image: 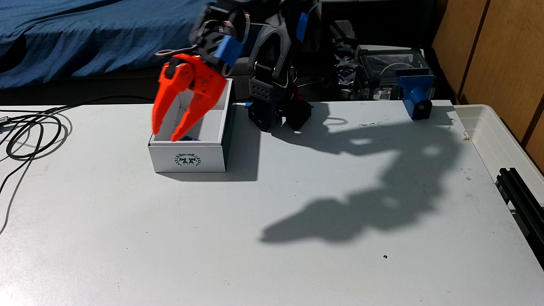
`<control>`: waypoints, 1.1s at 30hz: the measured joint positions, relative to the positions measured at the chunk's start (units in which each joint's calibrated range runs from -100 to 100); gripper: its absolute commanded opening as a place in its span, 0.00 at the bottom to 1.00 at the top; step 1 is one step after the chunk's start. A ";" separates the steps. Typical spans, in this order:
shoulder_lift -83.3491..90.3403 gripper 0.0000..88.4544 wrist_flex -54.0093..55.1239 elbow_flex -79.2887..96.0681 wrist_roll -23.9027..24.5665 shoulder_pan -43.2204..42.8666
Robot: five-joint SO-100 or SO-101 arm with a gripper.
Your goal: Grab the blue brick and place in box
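The white box (188, 160) with a dark wreath emblem on its near short side stands on the table, left of the arm's base. A sliver of the blue brick (190, 138) shows inside it, low behind the near wall; most of the brick is hidden. My orange gripper (165, 134) hangs over the box's near left corner, fingers pointing down and spread apart with nothing between them. Its tips are well above the rim, just left of the brick.
The black arm base (276, 111) sits at the table's back edge. A blue clamp-like mount (416, 94) stands at the back right, beside a translucent tub (500, 132). Black cables (32, 132) lie at the left. A black rail (521, 191) runs along the right edge.
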State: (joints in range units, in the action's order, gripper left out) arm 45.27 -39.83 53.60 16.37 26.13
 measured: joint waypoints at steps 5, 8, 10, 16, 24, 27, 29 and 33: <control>17.48 0.12 0.88 11.71 0.05 -3.91; 26.18 0.12 0.88 16.63 0.05 -7.60; 30.41 0.12 0.88 19.13 0.05 -10.11; 36.15 0.12 1.32 26.37 0.00 -18.52; 36.49 0.12 2.28 35.94 -4.63 -24.43; 36.57 0.12 2.28 36.92 -6.89 -25.46; 36.66 0.12 2.28 37.64 -7.47 -26.42; 36.82 0.12 2.37 40.32 -9.79 -27.97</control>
State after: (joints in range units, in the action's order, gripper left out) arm 82.09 -37.46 93.92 6.58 -1.85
